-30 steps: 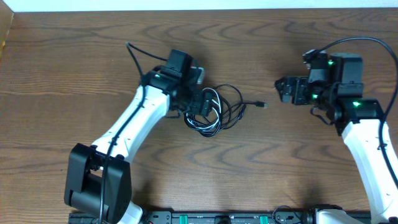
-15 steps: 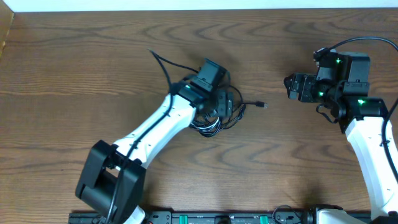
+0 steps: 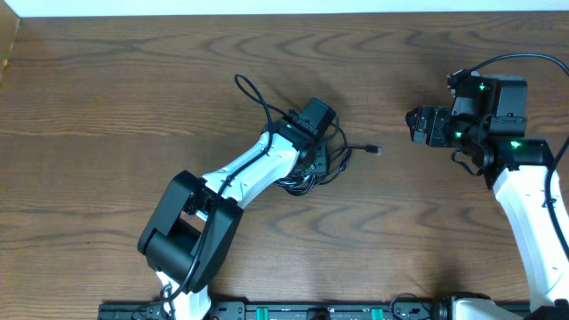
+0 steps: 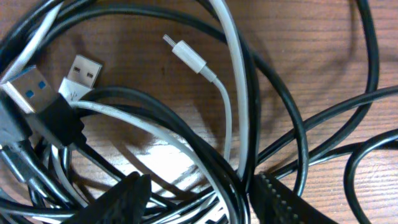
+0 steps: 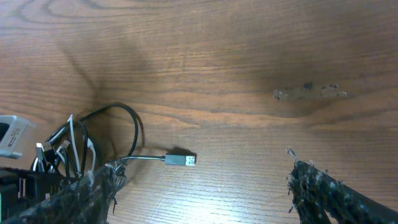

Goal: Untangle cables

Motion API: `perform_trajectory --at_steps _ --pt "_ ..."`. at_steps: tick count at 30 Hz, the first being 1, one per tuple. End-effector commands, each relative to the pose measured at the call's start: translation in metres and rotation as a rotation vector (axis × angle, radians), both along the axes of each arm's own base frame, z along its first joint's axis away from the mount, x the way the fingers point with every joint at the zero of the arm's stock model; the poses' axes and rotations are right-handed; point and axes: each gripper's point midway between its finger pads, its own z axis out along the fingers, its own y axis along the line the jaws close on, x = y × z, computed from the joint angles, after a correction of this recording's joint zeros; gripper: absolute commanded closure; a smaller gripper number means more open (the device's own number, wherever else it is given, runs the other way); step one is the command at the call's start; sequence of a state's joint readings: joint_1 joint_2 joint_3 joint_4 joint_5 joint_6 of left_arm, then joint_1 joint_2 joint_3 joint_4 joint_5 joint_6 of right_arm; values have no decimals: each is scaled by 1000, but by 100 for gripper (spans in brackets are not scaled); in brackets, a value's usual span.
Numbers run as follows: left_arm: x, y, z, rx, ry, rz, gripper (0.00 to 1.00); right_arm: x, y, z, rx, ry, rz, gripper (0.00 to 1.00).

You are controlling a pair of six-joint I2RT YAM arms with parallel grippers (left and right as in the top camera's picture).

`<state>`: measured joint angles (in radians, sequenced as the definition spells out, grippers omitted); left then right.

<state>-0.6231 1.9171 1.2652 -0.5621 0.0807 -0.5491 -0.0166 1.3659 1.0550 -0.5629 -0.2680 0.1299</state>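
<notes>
The cables point(image 3: 302, 184) lie in one messy pile near the middle of the table point(image 3: 107, 107). The pile is a bunch of round loops, so it has no clear long side. One black cable point(image 3: 354, 148) sticks out of the pile to the right. It lies almost flat across the table, and its plug point(image 3: 376, 150) points toward the right gripper point(image 3: 416, 125).

The left gripper point(image 4: 200, 198) is right over the pile. Seen up close from its own camera, black loops cross over and under a white cable point(image 4: 239, 106). The white cable bends round at the top, and its small plug point(image 4: 185, 53) points up and to the left in that view. Two wider plugs lie at the left side, one with blue inside point(image 4: 25, 84) and one silver point(image 4: 82, 70). Both point up.

The fingers point(image 4: 127, 200) of the left gripper stand about half apart, one on each side of some black and white cables. The cables run between them. I cannot tell if the fingers are squeezing the cables or only sitting around them.

The right gripper is well away from the pile, off to the right. Its fingers point(image 5: 87, 193) are spread wide. They hold nothing and touch nothing. From its camera, the loose plug lies on the bare wood, ahead of the gripper, pointing right.
</notes>
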Motion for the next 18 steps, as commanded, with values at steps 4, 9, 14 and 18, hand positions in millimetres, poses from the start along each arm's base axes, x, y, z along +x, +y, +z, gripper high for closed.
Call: perform_trajectory --at_steps 4,9,14,18 --pt "1 2 -9 23 3 5 57 6 -2 7 1 -16 -15 12" --pt "6 -3 -10 10 -16 3 60 5 0 7 8 -13 -9 6" --pt "6 -3 -10 7 -19 3 69 5 1 7 13 -14 -4 3" --pt "3 -3 -16 13 -11 -2 78 5 1 7 12 -14 -4 7"
